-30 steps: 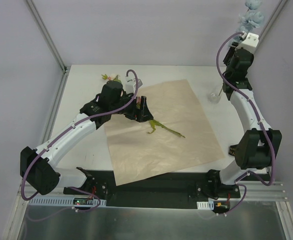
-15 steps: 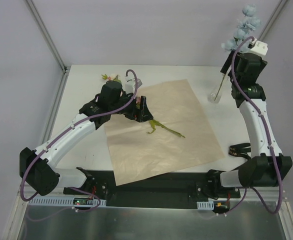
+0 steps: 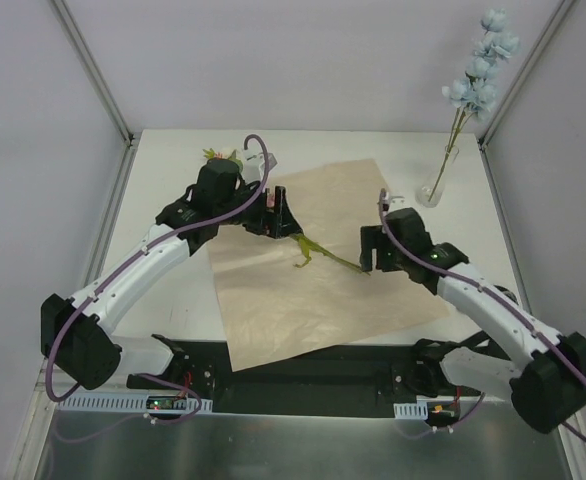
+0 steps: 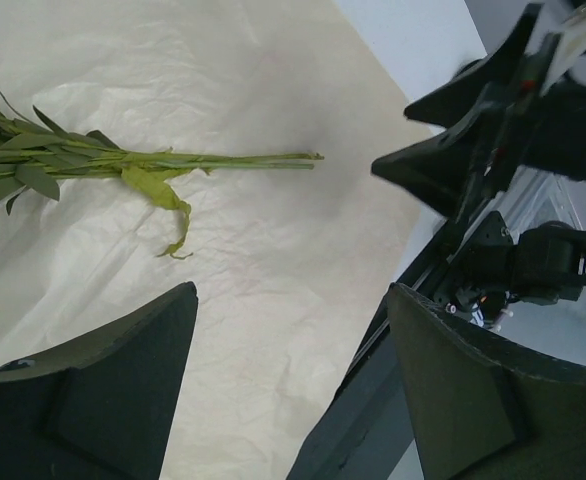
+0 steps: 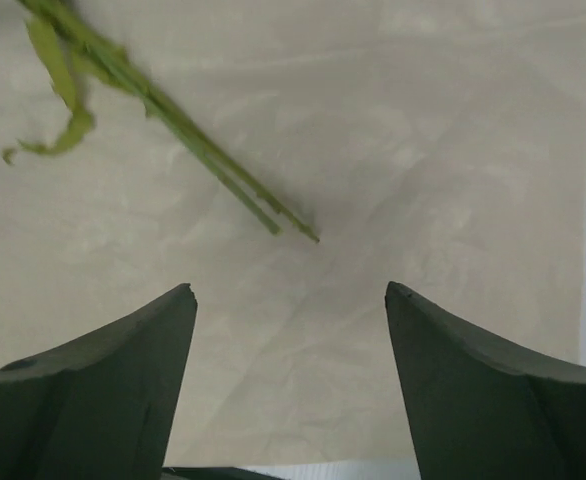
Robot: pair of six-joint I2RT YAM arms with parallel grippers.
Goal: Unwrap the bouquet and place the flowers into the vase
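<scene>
The bouquet's tan paper point(image 3: 353, 215) lies spread flat on the table. A bunch of green-stemmed flowers point(image 3: 325, 256) rests across it, its pink heads point(image 3: 216, 154) peeking out behind the left arm. My left gripper point(image 3: 283, 218) is open well above the leafy part of the stems point(image 4: 173, 160). My right gripper point(image 3: 366, 258) is open and low over the paper, just short of the cut stem ends point(image 5: 303, 230). At the back right stands the clear vase point(image 3: 432, 190) with one pale blue spray point(image 3: 479, 68) upright in it.
The paper point(image 4: 273, 300) reaches close to the table's near edge, next to the black base rail point(image 3: 313, 365). White enclosure walls and metal posts stand just behind the vase. The right gripper's fingers point(image 4: 443, 165) show in the left wrist view.
The right gripper let go of the blue spray, which now stands in the vase, and swung down and left to the stem ends on the paper. The left arm barely moved.
</scene>
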